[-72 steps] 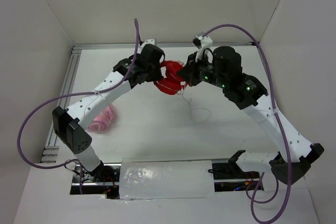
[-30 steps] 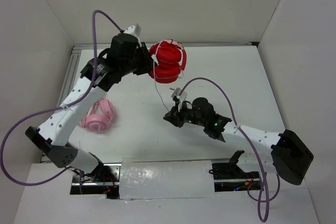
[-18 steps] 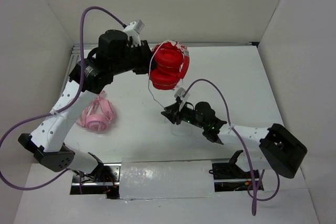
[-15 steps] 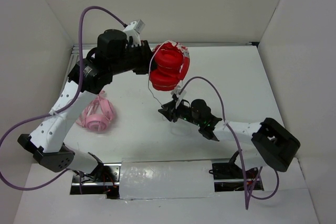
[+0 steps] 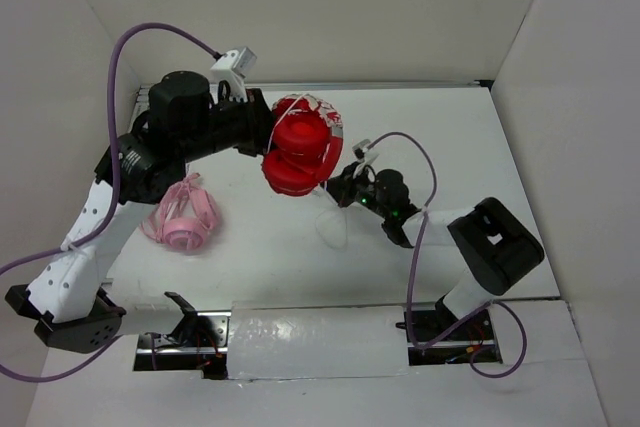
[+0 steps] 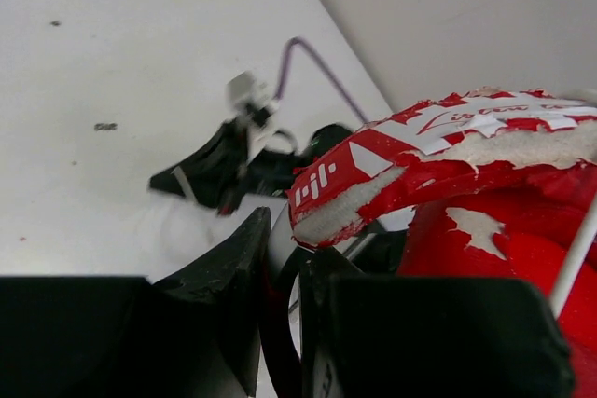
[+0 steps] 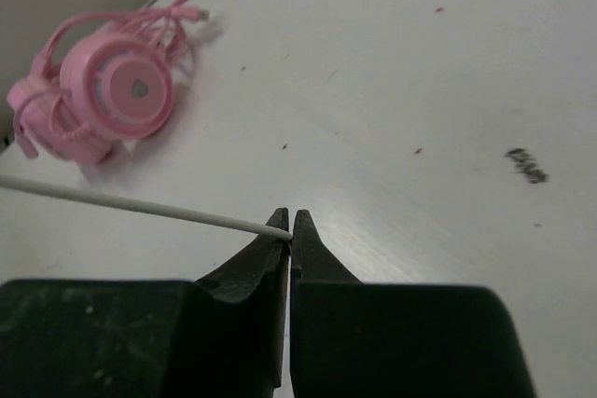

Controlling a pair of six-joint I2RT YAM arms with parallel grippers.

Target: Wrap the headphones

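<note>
the left gripper (image 6: 284, 263) is clamped narrowly on the red headband of the headphones (image 5: 297, 152) and holds them up off the white table (image 5: 460, 137), over its far middle part, with the two cups stacked together. white turns of cable cross the headband and cups. the right gripper (image 7: 289, 223) sits low, just to the right of the headphones. its jaws are pressed together on the thin white cable (image 7: 140, 202), which runs from the fingertips toward the left edge of the right wrist view. in the top view a faint loop of cable shows on the table near that gripper. the pale pink headphones (image 5: 182, 222) lie on the table under the left arm, well apart from the red pair.
</note>
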